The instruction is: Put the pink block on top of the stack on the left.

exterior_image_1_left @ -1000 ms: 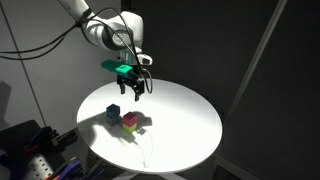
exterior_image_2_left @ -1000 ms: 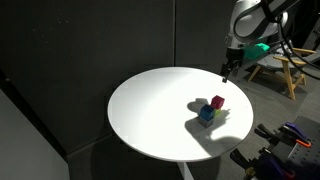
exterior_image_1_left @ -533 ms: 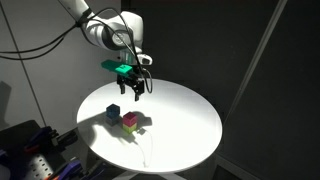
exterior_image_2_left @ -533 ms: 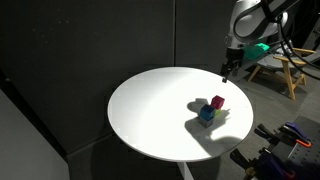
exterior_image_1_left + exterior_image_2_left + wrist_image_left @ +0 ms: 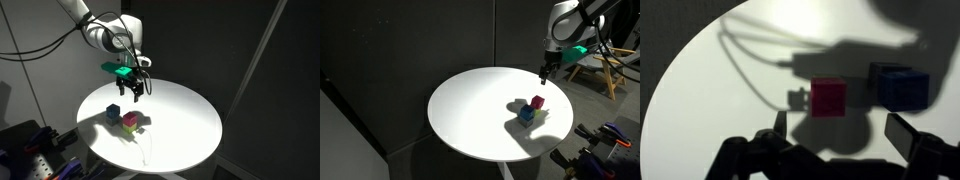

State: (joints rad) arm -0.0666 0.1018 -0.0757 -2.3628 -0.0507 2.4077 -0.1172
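Note:
The pink block (image 5: 130, 118) rests on the round white table (image 5: 180, 120), with a yellow-green cube (image 5: 133, 127) showing just under it. It also shows in an exterior view (image 5: 538, 102) and in the wrist view (image 5: 828, 97). The stack of cubes with a blue one on top stands close beside it, also seen in an exterior view (image 5: 525, 114) and in the wrist view (image 5: 898, 85). It holds two cubes. My gripper (image 5: 133, 88) hangs open and empty in the air above the table, apart from the blocks; it also shows in an exterior view (image 5: 546, 72) and in the wrist view (image 5: 840, 135).
The table edge (image 5: 470, 150) drops off all round, with dark curtains behind. A wooden frame (image 5: 605, 70) and equipment (image 5: 610, 135) stand beside the table. More gear (image 5: 35, 155) sits low next to the table.

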